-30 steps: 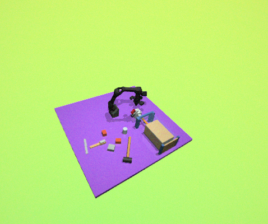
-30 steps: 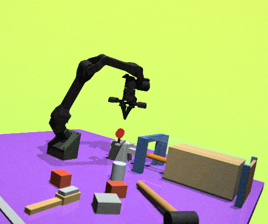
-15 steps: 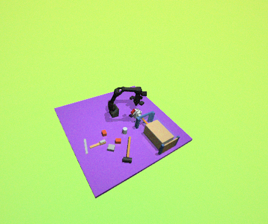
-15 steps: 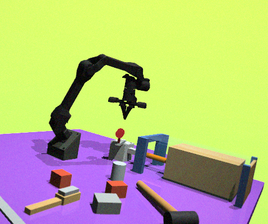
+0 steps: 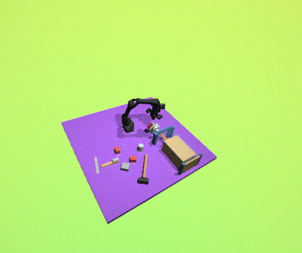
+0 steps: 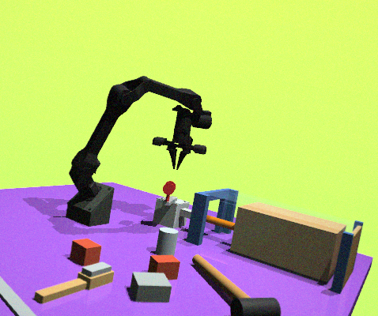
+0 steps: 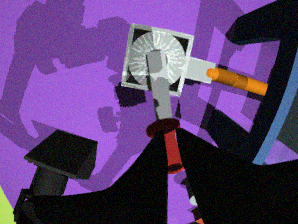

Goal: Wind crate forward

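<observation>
One gripper (image 6: 175,166) hovers nearly pinched together, holding nothing, above the red-knobbed handle (image 6: 169,188) seated in the winch (image 6: 171,212) near the bench's far edge. The crate (image 6: 287,238) sits well short of the blue frame (image 6: 199,215). Next, by my reading: drop, clamp the knob, crank.

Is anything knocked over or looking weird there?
Nothing looks knocked over. The crate sits flat, the handle stands in the winch, and the gripper hangs above it, nearly shut and holding nothing.
</observation>
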Action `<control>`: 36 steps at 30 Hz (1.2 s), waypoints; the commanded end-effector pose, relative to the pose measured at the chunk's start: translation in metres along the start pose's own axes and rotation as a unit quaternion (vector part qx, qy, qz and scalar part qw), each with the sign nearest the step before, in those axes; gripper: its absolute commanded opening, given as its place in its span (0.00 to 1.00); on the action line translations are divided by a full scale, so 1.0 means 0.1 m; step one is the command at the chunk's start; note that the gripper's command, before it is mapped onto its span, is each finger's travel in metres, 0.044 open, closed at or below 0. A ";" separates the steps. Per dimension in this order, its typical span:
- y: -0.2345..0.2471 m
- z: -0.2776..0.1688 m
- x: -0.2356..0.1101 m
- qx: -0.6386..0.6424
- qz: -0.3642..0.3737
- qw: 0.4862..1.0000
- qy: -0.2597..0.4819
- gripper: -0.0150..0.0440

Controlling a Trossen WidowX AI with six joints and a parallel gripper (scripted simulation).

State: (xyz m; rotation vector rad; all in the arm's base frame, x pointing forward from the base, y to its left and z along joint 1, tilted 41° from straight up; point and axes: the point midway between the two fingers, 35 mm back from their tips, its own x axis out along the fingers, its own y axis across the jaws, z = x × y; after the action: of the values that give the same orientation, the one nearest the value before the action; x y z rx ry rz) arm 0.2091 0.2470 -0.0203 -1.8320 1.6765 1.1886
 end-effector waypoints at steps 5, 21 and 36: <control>0.00 -0.48 0.10 -0.061 0.012 0.979 -0.193 0.65; -0.01 -0.49 0.17 -0.062 0.011 0.978 -0.198 1.00; -0.03 -0.50 0.42 -0.062 0.011 0.978 -0.197 1.00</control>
State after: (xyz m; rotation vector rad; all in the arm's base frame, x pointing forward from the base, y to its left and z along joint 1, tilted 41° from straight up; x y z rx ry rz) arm 0.2255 0.1901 -0.0198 -1.5107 1.4234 1.5733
